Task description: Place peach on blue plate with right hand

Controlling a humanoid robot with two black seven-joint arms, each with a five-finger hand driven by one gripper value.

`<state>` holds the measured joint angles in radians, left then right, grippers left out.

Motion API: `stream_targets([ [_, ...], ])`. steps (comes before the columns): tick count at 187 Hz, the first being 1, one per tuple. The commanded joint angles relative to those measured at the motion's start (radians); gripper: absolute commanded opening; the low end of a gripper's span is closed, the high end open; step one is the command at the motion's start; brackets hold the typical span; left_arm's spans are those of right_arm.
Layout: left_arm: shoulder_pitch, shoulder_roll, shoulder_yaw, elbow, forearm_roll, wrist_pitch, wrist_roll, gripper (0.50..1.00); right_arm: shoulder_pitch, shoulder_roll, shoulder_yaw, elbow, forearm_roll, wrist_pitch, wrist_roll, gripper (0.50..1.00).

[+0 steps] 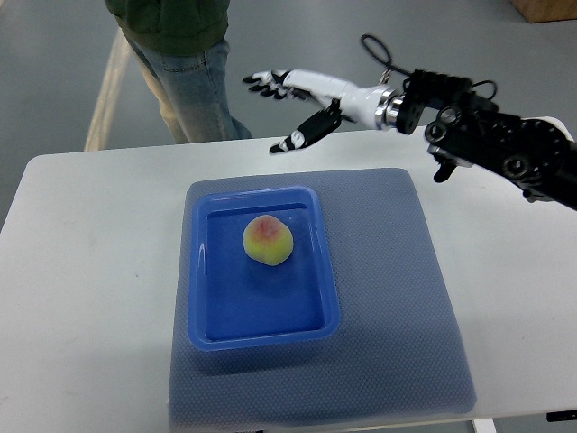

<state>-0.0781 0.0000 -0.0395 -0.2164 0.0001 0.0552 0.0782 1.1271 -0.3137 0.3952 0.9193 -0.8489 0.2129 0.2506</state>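
A yellow-green peach (267, 241) with a red blush lies in the blue plate (216, 311), a rectangular tray, in its far half. My right hand (290, 106) is white with black fingertips, reaching in from the right. It hovers above the table's far edge, beyond the plate and apart from the peach. Its fingers are spread and hold nothing. The left arm does not show.
The plate sits on a blue-grey mat (397, 298) on a white table (81, 271). A person in jeans and a green top (185, 63) stands at the far side, close to my right hand.
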Motion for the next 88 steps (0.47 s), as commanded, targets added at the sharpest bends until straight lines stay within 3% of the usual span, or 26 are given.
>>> stream_targets([
  [1, 0.0, 0.0, 0.001, -0.001, 0.0, 0.0, 0.0, 1.0, -0.147, -0.041, 0.23, 0.001, 0.143, 0.033, 0.004, 0.938],
  [19, 0.0, 0.0, 0.001, -0.001, 0.0, 0.0, 0.0, 1.0, -0.213, -0.03, 0.333, -0.002, 0.215, 0.037, 0.004, 0.938],
  [20, 0.0, 0.0, 0.001, -0.001, 0.0, -0.002, 0.0, 1.0, -0.307, -0.016, 0.456, -0.005, 0.319, 0.046, 0.004, 0.938],
  [22, 0.0, 0.0, 0.001, -0.001, 0.0, 0.0, 0.0, 1.0, -0.331, -0.012, 0.484, -0.007, 0.342, 0.048, 0.004, 0.938],
  [41, 0.0, 0.0, 0.0, -0.001, 0.0, 0.0, 0.0, 1.0, -0.466, 0.082, 0.651, -0.06, 0.548, 0.072, 0.004, 0.938],
  [72, 0.0, 0.0, 0.0, -0.003, 0.0, 0.0, 0.002, 1.0, -0.524, 0.159, 0.729, -0.166, 0.685, 0.16, 0.004, 0.938],
  [88, 0.0, 0.0, 0.001, -0.003, 0.0, 0.0, 0.0, 1.0, -0.526, 0.163, 0.731, -0.186, 0.686, 0.164, 0.004, 0.938],
])
